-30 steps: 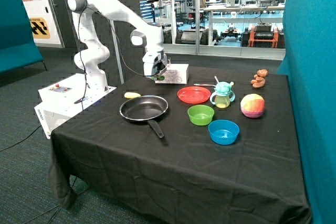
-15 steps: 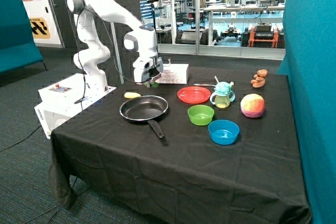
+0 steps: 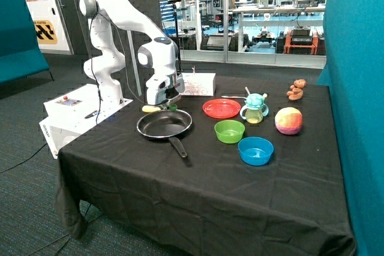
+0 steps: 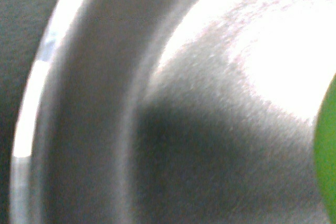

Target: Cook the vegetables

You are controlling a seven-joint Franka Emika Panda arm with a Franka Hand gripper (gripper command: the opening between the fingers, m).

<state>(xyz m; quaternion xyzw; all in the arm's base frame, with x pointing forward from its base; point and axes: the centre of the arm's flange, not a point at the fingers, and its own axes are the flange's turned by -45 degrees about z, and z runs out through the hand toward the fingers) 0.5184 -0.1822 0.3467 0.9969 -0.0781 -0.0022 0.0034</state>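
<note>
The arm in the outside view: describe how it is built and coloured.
The arm is glossy white, made of rounded segments with grey caps at the joints. A thin black cable hangs along it. Its end effector is white and boxy with dark fingers, above the pan.

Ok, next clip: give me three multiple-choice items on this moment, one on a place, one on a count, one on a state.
1. Where is the gripper?
A. over the far rim of the frying pan
B. over the blue bowl
C. beside the ball

2. How many bowls are on the table?
A. one
B. two
C. four

3. What lies in the pan's visible base?
A. the yellow vegetable
B. a spoon
C. nothing yet

Key: 1 A, the gripper hangs at the pan's far edge. 2 B, a green bowl and a blue one. 3 C, the base shows bare; the yellow vegetable lies on the cloth beside it.
</note>
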